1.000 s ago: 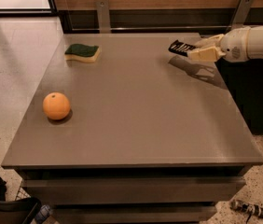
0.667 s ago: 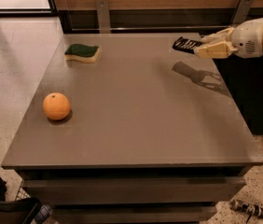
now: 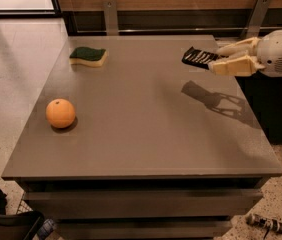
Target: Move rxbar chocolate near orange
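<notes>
The rxbar chocolate (image 3: 197, 57) is a small flat black bar with pale stripes, held in the air above the table's far right part. My gripper (image 3: 220, 57) reaches in from the right edge and is shut on the bar's right end. The bar's shadow falls on the table below it. The orange (image 3: 60, 113) is round with a dark stem dot and sits on the table near the left edge, far from the gripper.
A green-and-yellow sponge (image 3: 88, 56) lies at the table's far left. The grey table (image 3: 146, 129) has drawers below its front edge. A wooden wall with metal brackets (image 3: 110, 14) stands behind. Dark objects lie on the floor at the front left and front right.
My gripper has lifted the rxbar chocolate higher above the table. Its shadow now lies apart from it on the table. The orange and sponge have not moved.
</notes>
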Controlling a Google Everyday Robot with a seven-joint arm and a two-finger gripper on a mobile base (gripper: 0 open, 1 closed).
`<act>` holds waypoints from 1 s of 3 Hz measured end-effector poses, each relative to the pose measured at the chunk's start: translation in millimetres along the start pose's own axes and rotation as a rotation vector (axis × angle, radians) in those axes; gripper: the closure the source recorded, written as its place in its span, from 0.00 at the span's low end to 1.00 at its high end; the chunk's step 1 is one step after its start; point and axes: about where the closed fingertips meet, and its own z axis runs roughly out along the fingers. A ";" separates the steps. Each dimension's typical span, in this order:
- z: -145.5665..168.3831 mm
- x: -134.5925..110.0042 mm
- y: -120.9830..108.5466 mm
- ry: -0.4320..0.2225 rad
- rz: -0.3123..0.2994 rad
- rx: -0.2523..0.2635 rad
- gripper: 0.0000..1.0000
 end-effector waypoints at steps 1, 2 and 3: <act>1.0 -6.2 59.9 -0.043 -0.039 -0.014 1.00; 12.7 -6.3 122.0 -0.079 -0.065 -0.027 1.00; 41.1 6.8 172.2 -0.105 -0.056 -0.091 1.00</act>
